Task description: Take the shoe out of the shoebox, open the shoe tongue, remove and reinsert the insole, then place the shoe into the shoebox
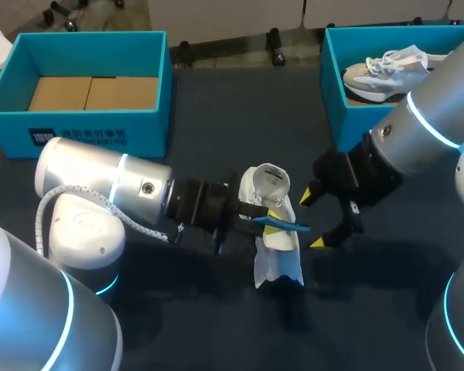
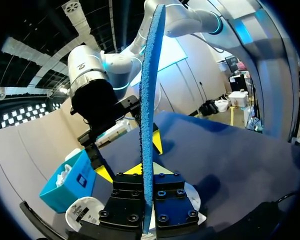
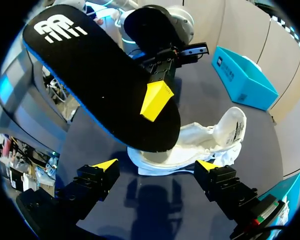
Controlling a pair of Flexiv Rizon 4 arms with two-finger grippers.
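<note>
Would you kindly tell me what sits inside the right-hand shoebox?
A grey-white sneaker with white laces lies inside the shoebox; the right arm covers one end.

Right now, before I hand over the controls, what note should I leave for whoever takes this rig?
Left gripper: shut on the insole, held on edge above the shoe.
Right gripper: open, beside the shoe, holding nothing.
Shoe rests on the table between both grippers, outside the left shoebox and right shoebox.
Done: shoe out, insole removed.
Left: reinsert insole, put shoe into a shoebox.
</note>
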